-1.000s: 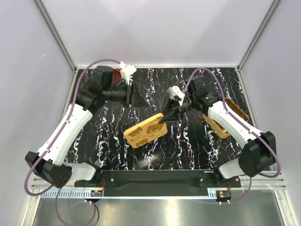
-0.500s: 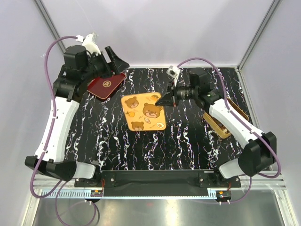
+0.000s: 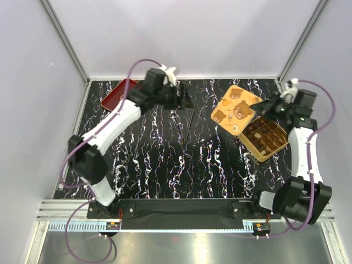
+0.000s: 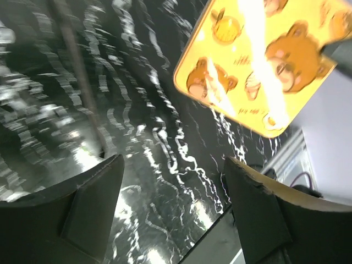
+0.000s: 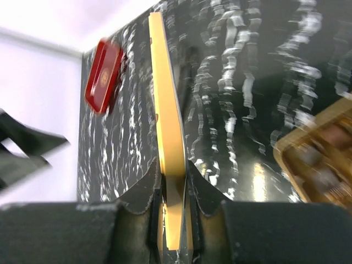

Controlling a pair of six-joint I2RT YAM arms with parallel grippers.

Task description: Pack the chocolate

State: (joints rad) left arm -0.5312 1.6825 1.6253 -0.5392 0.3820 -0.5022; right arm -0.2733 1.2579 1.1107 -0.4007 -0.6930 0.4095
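**Left gripper** [image 3: 186,101]: sits at the upper centre of the overhead view, above the black marbled table [image 3: 165,159]. In the left wrist view its 2 fingers [image 4: 91,206] stand wide apart. Only table surface shows between them, and nothing is held.

**Right gripper** [image 5: 172,168]: sits at the right of the overhead view. Its 2 fingers are pressed together on the edge of a yellow lid [image 3: 233,109] printed with bears. In the right wrist view the lid appears edge-on, running from the clamp at bottom centre toward the top of the frame. In the overhead view the lid is tilted in the upper right area, printed face toward the camera. Its lower right corner overlaps the upper left corner of the gold box [image 3: 253,150]. Whether lid and box touch cannot be determined.

**Chocolate** [image 3: 266,135]: dark brown and tan pieces sit in the compartments of the gold box. The box is at the right edge of the table, just below the lid, and most of its top is uncovered. In the right wrist view the pieces are blurred at lower right, and their count cannot be read.

**Other items:**
- 1 red tray [image 3: 113,94] lies in the upper left corner of the table, well apart from the box.
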